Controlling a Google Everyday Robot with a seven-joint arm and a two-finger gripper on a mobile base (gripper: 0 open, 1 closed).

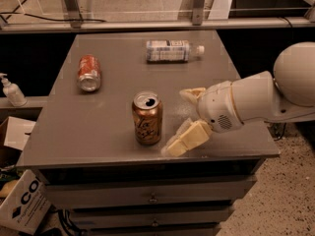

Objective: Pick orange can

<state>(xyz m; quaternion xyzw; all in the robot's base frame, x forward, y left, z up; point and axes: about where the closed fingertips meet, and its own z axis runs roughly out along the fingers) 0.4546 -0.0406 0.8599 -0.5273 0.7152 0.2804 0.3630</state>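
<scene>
Hand (176, 122), fingers apart, just beside upright orange can (147, 118).

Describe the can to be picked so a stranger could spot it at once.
On the grey table, near its front edge, the orange can stands upright beside the open gripper. The red can and the bottle farther back lie on their sides; this one is coppery with dark script.
</scene>
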